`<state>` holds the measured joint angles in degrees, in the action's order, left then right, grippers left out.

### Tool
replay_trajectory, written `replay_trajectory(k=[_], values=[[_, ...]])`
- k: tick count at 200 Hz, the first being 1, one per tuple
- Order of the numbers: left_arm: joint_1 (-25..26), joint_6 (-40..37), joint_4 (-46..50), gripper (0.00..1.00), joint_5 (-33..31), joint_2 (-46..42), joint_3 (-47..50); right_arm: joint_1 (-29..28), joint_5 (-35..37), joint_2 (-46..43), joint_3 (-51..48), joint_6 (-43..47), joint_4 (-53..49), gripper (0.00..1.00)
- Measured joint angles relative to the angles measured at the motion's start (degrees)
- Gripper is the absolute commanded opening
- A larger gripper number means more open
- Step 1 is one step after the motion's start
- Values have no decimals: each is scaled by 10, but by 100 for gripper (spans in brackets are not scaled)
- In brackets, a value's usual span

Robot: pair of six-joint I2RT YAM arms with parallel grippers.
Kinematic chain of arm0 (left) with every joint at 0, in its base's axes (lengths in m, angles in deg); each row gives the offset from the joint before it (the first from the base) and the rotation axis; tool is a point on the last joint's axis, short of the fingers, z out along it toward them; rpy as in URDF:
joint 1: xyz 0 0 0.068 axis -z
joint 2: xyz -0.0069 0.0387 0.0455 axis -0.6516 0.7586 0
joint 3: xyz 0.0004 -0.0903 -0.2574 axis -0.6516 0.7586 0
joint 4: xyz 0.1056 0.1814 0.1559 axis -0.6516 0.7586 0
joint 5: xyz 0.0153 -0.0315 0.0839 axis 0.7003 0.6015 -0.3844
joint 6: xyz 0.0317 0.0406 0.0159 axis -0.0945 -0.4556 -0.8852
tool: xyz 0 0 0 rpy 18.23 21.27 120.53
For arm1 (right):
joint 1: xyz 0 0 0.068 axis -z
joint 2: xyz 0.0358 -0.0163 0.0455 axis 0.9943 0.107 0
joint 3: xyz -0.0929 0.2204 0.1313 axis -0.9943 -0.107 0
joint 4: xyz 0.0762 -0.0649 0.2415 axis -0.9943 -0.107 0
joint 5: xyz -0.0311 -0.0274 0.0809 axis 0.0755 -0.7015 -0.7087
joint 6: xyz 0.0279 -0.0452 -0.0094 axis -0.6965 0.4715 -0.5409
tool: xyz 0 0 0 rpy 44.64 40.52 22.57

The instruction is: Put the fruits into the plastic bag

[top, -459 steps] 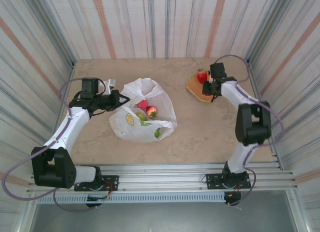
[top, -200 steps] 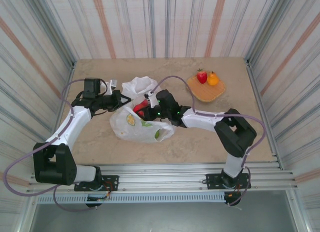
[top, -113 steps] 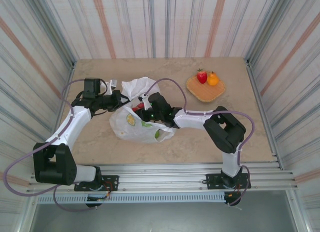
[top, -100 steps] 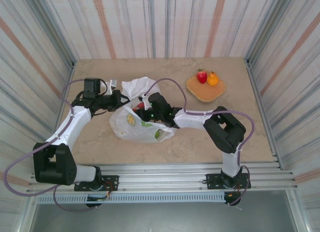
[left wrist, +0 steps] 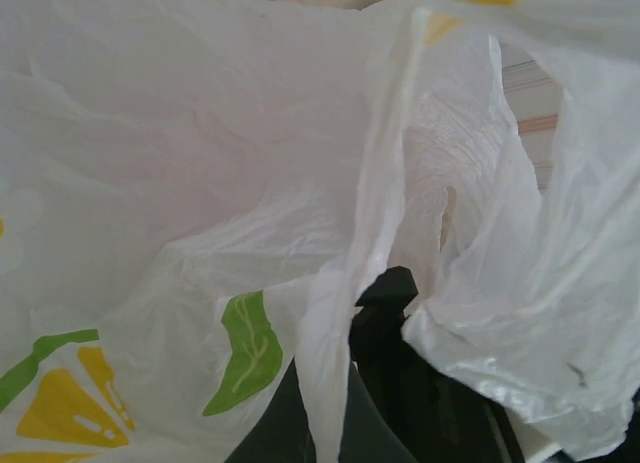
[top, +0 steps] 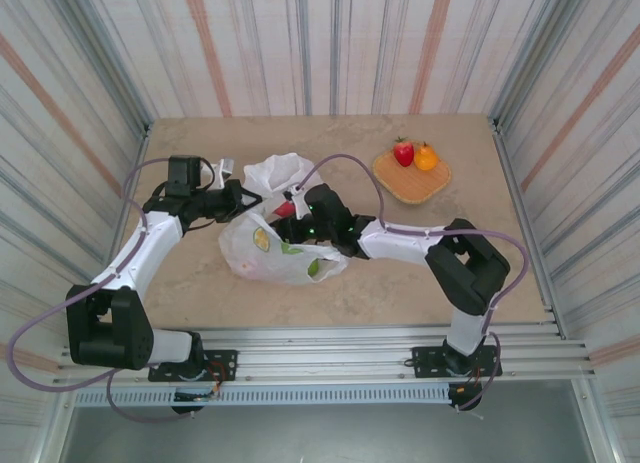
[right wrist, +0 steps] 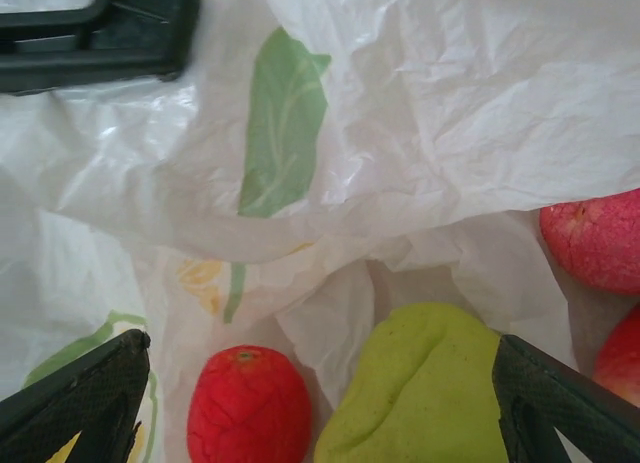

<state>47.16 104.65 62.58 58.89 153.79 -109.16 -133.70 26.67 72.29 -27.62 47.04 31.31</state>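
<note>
The plastic bag [top: 285, 261] was a milky, see-through white printed with yellow lemon slices and green leaves. Through its folds showed a glossy red apple [right wrist: 248, 405], a yellow-green apple [right wrist: 420, 398] and a mottled pink-red fruit [right wrist: 597, 243]. The tray [top: 412, 188] was tan, its strawberry [top: 403, 152] red with a green top and its orange [top: 426, 157] bright orange, the bench [top: 400, 283] a marbled beige, the walls [top: 300, 43] white with grey and rust stripes.

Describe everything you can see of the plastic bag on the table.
The plastic bag is thin, crinkly, translucent white film printed with yellow lemon slices and green leaves. It lies slumped left of centre on the table, one edge of its mouth pinched by the shut left claw. The open right claw reaches into it. Inside rest a red apple, a green apple and a pinkish-red fruit.
</note>
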Motion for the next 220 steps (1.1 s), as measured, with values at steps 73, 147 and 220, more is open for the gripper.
replay_trajectory(k=[73,147,220], values=[[0,0,0,3,0,0,3,31,29,-141,-87,6,-43,92],[3,0,0,3,0,0,4,118,61,-294,-166,-3,-61,93],[3,0,0,3,0,0,6,248,149,-361,-158,0,-131,96]])
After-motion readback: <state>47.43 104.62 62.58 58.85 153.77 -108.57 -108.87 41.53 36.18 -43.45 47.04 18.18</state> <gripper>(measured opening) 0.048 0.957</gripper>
